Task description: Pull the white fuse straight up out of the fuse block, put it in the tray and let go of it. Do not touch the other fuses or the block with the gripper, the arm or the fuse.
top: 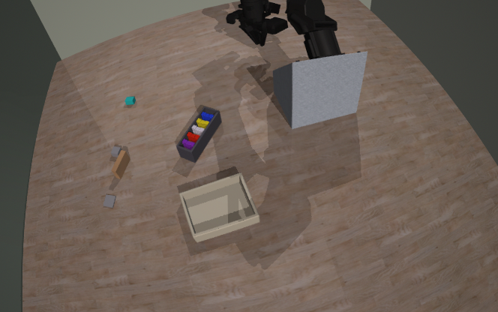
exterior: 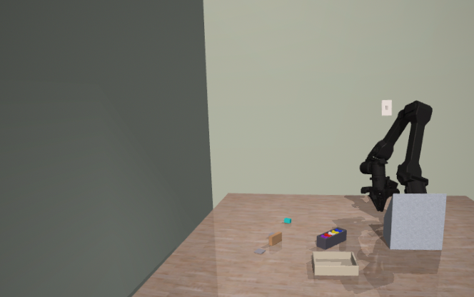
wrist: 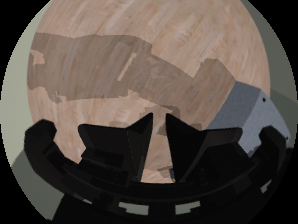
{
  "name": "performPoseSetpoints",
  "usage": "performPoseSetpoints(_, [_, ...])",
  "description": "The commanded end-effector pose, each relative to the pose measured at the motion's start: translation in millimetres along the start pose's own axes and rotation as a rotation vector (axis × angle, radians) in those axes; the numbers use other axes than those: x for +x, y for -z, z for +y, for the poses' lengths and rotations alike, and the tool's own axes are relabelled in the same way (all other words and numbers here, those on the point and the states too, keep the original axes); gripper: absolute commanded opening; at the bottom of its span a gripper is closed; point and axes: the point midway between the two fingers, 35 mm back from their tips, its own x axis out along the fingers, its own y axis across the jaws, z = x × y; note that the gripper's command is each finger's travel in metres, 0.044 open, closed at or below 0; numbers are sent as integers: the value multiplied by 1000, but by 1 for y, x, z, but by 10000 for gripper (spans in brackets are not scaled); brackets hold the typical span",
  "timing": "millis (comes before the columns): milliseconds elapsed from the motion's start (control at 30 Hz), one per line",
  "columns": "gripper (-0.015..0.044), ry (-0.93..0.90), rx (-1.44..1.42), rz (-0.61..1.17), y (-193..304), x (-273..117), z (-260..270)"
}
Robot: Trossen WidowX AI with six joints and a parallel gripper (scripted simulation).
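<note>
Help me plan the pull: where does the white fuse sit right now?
In the top view the small white fuse sits mid-row in the dark fuse block, between the yellow fuse and red fuse.

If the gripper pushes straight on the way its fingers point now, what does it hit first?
Probably the bare wooden tabletop: the black gripper, nearly shut and empty, points down at it, near the grey block, well short of the fuse block.

The fuse block [top: 199, 133] holds five fuses, one each of blue [top: 206, 115], yellow [top: 202, 122], white [top: 197, 130], red [top: 193, 136] and purple [top: 188, 144]. One tray [top: 225, 226]. One large grey box [top: 322, 88]. Four small loose pieces on the worktop [top: 356, 225]: one teal cube [top: 130, 100], one tan block [top: 121, 164], two grey bits [top: 115, 151] [top: 109, 201] (one touching the tan block).
</note>
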Motion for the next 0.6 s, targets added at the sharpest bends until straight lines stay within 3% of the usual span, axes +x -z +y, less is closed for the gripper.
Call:
performPoseSetpoints(0, [74,27,-249,32,46,8,9])
performPoseSetpoints(267, [74,35,-832,56,151,11,0])
performPoseSetpoints(567, [74,-21,-1456,4,257,3,-57])
